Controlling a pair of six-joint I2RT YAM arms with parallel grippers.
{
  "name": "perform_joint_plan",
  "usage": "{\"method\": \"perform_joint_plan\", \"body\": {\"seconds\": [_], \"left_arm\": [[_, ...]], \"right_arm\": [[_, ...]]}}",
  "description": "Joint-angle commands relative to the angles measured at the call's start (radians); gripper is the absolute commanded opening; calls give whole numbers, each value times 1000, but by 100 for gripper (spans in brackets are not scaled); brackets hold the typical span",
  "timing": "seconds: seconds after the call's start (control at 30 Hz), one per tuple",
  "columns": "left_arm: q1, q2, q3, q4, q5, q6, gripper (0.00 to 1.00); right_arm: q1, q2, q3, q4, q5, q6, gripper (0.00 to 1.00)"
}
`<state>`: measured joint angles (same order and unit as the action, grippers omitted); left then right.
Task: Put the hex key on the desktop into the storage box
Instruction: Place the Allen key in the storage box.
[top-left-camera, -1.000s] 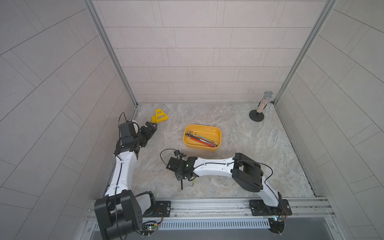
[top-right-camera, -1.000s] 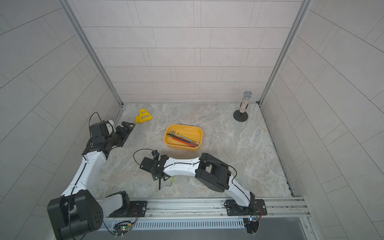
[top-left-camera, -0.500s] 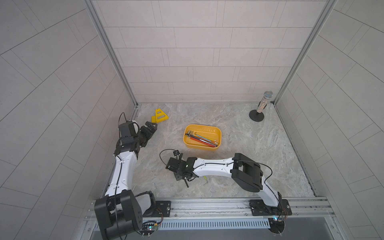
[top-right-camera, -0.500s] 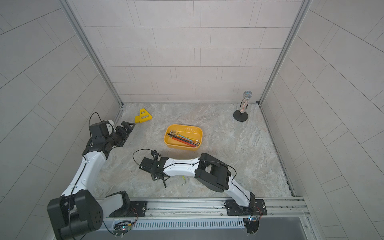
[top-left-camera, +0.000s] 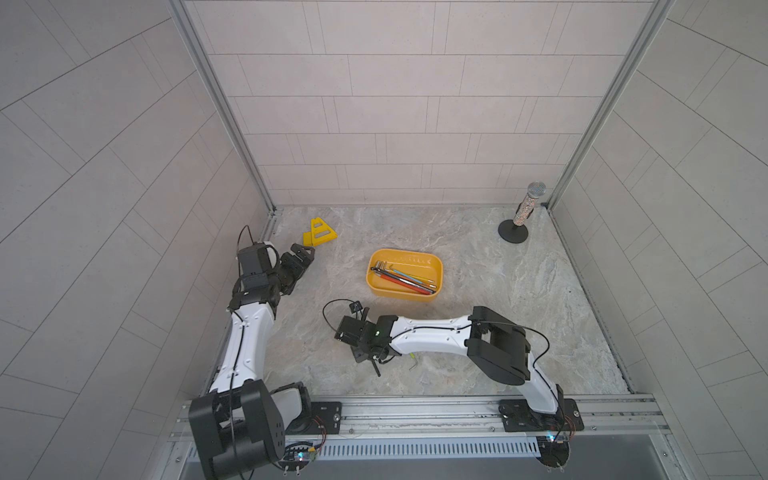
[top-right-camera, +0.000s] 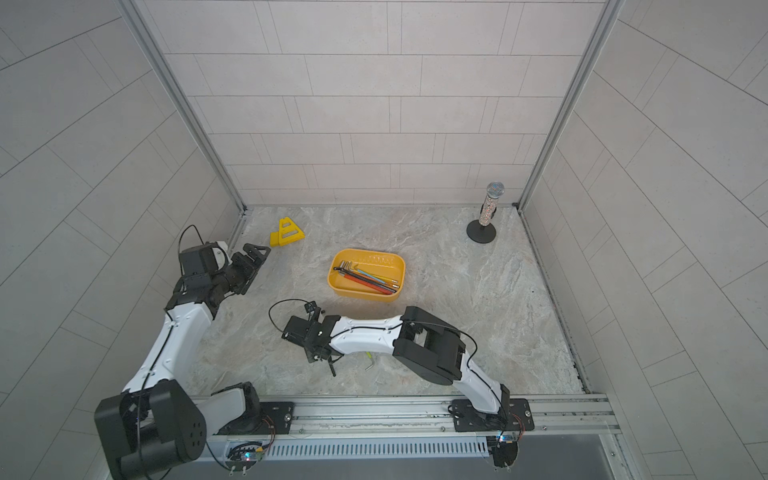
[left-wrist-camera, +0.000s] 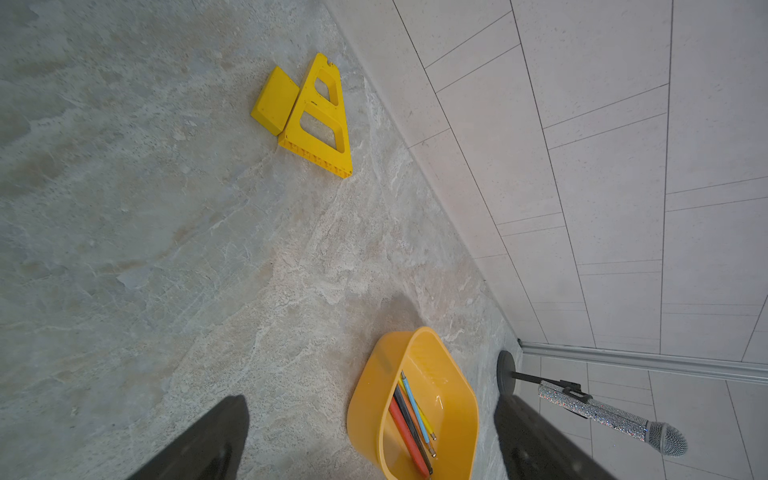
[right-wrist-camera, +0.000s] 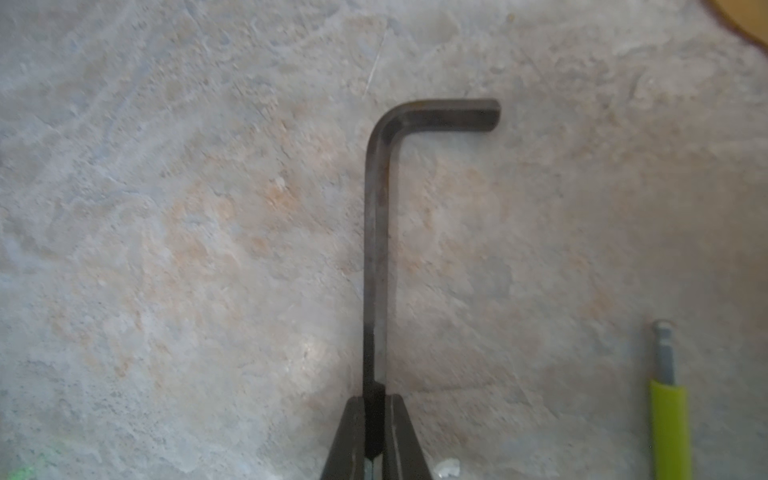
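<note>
Two arms, one dark hex key (right-wrist-camera: 377, 232) pinched at the desktop (top-left-camera: 498, 316).
The right gripper (right-wrist-camera: 375, 419) has its jaws closed tight on the key's long shank, near the front rail (top-left-camera: 415, 409); whether the key touches the stone I cannot tell. A green-sleeved key (right-wrist-camera: 670, 419) lies just beside it. The storage box (top-left-camera: 399, 292), holding several coloured keys (top-left-camera: 405, 277), sits beyond the right wrist. The left gripper (top-left-camera: 306, 250) stands wide open, empty, near a yellow bracket (top-left-camera: 319, 232); a microphone stand (top-left-camera: 523, 214) fills the far corner.
</note>
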<state>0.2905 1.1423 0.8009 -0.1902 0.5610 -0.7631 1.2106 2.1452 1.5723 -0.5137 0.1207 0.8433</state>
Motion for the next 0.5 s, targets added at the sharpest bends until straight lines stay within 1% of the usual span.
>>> {"method": "perform_joint_plan", "body": {"seconds": [0.0, 0.23, 0.47], "left_arm": [[9, -12, -9, 28, 14, 1, 100], [7, -17, -15, 36, 18, 2, 100], [-4, 54, 5, 16, 52, -5, 100]], "right_arm": [[-12, -93, -6, -32, 33, -22, 0], [-46, -165, -4, -63, 20, -72, 0], [-105, -231, -38, -73, -14, -149, 0]]}}
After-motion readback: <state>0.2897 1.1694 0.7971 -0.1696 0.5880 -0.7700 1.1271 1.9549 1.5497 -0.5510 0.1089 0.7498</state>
